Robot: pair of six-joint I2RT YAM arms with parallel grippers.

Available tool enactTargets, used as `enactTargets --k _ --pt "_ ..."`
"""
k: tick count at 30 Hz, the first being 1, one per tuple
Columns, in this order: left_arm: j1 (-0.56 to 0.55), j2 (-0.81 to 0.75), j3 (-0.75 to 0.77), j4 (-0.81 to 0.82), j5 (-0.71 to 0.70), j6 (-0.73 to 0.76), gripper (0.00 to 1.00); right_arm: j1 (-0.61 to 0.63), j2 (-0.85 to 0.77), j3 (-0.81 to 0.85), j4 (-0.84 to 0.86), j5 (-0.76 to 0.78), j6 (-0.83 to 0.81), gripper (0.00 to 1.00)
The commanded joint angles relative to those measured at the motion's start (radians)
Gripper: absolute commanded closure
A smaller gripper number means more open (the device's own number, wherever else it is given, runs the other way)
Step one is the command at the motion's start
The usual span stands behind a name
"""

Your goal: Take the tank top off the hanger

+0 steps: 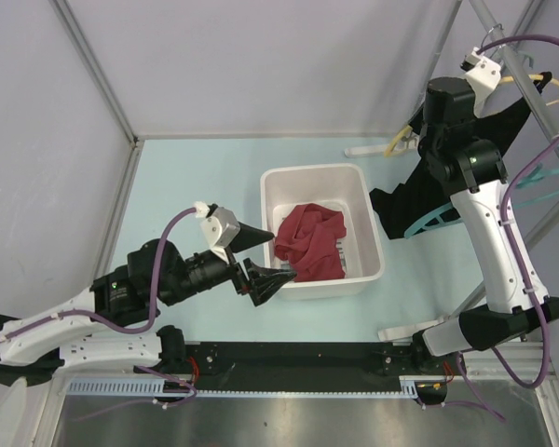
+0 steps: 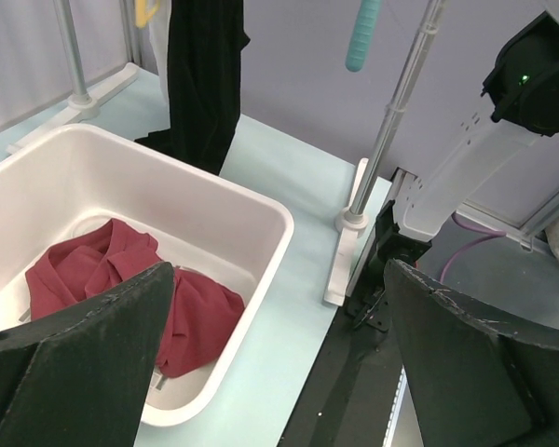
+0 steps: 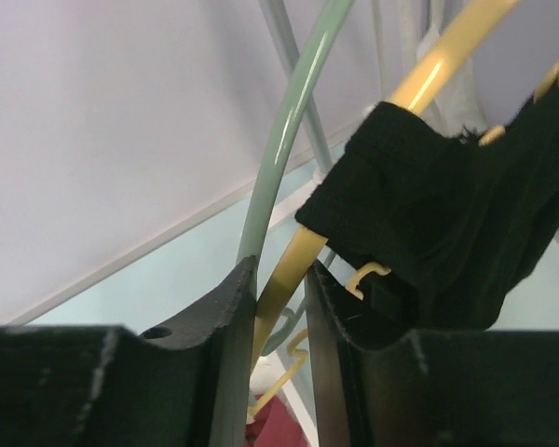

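Tank top [image 3: 447, 214] drapes the yellow hanger [image 3: 443, 60]. To steady it, the right end effector [image 3: 279, 272] brackets its arm narrowly, grip unconfirmed. The left end effector [image 2: 279, 270] gapes wide, empty.

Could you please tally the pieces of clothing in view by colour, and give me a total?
Red garment, lying in the white bin: 1
Black tank top, hanging on the yellow hanger: 1
Total: 2
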Motion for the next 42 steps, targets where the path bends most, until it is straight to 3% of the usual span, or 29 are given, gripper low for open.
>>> enactTargets --k 1,7,12,21,26,36,42 --pt "0.002 -0.003 0.044 -0.003 -0.010 0.030 0.01 -0.020 -0.050 -0.047 0.050 0.033 0.038 0.73" --pt "0.003 0.001 0.048 -0.017 -0.011 0.031 0.00 -0.033 -0.085 -0.099 0.091 0.033 0.027 0.88" --pt "0.002 0.001 0.041 -0.015 -0.010 0.027 0.01 -0.040 -0.111 -0.148 0.152 0.045 0.023 0.90" --pt "0.005 0.003 0.064 -0.038 -0.023 0.042 0.01 -0.069 -0.098 -0.204 0.255 0.061 0.027 0.66" --pt "0.005 0.003 0.067 -0.046 -0.025 0.044 0.01 -0.094 -0.087 -0.227 0.327 0.010 0.000 0.61" --pt "0.005 0.006 0.073 -0.044 -0.020 0.039 0.01 -0.106 -0.150 -0.251 0.334 -0.057 0.056 0.98" --pt "0.006 0.012 0.071 -0.034 -0.014 0.044 0.01 -0.088 -0.237 -0.244 0.284 -0.057 0.072 1.00"
